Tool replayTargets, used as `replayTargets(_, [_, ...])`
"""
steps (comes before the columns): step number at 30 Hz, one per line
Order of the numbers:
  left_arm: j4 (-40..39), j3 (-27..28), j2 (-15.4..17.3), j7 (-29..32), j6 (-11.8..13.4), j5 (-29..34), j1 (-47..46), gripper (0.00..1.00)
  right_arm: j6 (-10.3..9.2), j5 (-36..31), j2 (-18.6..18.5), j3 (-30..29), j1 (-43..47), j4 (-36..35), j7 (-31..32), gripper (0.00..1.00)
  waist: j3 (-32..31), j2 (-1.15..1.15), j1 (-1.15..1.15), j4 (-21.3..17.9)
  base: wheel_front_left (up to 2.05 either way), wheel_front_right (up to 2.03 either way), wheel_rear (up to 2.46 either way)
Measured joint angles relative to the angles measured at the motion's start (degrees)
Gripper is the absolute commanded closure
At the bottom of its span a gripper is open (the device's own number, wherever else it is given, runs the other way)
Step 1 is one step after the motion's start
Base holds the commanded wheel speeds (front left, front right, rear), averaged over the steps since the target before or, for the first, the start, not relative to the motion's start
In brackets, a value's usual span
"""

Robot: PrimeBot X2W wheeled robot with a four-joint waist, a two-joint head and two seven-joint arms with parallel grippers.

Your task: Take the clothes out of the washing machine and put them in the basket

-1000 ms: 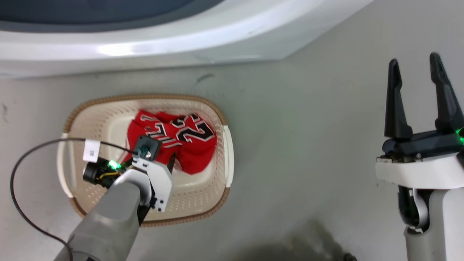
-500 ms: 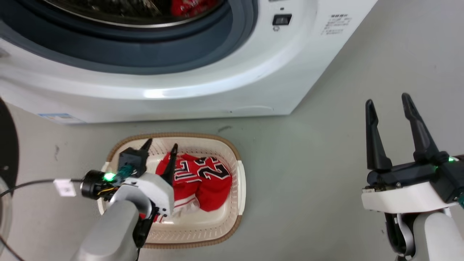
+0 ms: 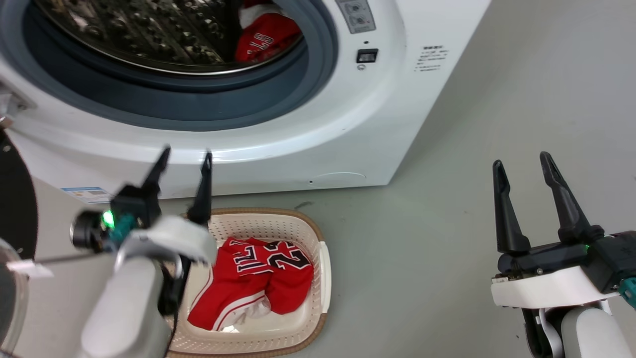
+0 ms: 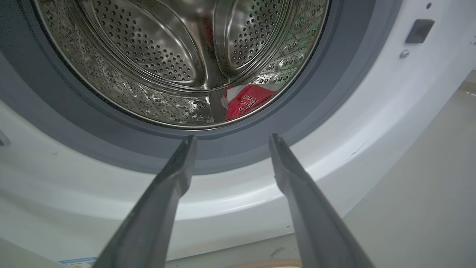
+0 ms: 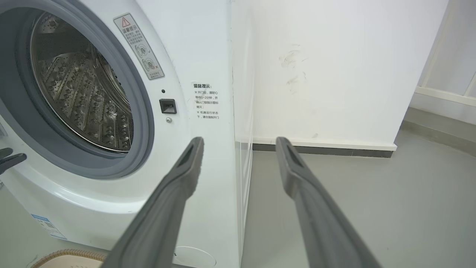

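You are only partly through the job, as I judge it. One red jersey [image 3: 253,278] with the number 23 lies crumpled inside the basket [image 3: 324,268]. The basket stands on the floor [image 3: 447,223] just in front of the washing machine [image 3: 348,134], at about 6 o'clock from the porthole. A second jersey [image 3: 266,37] is inside the drum, so at least one more trip is left. Whether more cloth hides deeper inside, I cannot tell.

Both grippers carry nothing. The left gripper [image 3: 186,153], at 8 o'clock in the head view, has its fingers spread apart. They point up toward the porthole, near the basket's left end. The right gripper [image 3: 520,160], at 4 o'clock, is also spread and empty, well apart from the machine and the basket.

The head view gives you the basket with its contents and both arms together. The left wrist view looks straight into the drum [image 4: 178,56] between the parted fingers. There the second jersey [image 4: 247,104] sits low at 5 o'clock, close behind the grey gasket [image 4: 334,74], and the steel around it looks bare. The right wrist view looks at the machine from the side. It gives you the warning label [image 5: 139,46] and the white wall [image 5: 334,74] at 3 o'clock. From that angle the gasket hides the drum's bottom.
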Motion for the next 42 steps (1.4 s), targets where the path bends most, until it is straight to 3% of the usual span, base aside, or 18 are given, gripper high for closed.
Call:
replayTargets(5, [4.5, 2.0, 0.0, 0.0, -2.0, 0.4, -8.1, 0.0, 0.0, 0.5, 0.0, 0.3, -0.6, -0.3, 0.0, 0.0, 1.8, 0.0, 0.0, -1.9, 0.0, 0.0, 0.0])
replayTargets(10, [12.7, 2.0, 2.4, 0.6, -3.8, 1.2, -19.7, 0.0, 0.0, 1.5, 0.0, 0.8, -3.1, -1.0, 0.0, 0.0, 5.4, 0.0, 0.01, -4.1, 0.0, 0.0, 0.0])
replayTargets(19, [24.6, -0.4, 5.7, 7.0, -6.8, 1.9, -41.2, 0.0, -0.01, 4.3, 0.0, 0.8, -6.5, -1.6, 0.0, 0.0, 13.6, 0.0, 0.02, -8.2, 0.0, 0.0, 0.0])
replayTargets(28, [31.9, -7.8, 7.9, 16.8, -7.6, 1.1, -56.9, 0.0, 0.0, 7.2, 0.0, 0.7, -8.9, -2.2, 0.0, 0.0, 20.7, 0.0, 0.02, -12.2, 0.0, 0.0, 0.0])
replayTargets(42, [38.0, -19.2, 11.8, 40.7, -7.7, -11.2, -69.8, 0.0, 0.0, 9.9, 0.0, 0.6, -10.3, -2.8, 0.0, 0.0, 27.3, 0.0, 0.02, -16.1, 0.0, 0.0, 0.0])
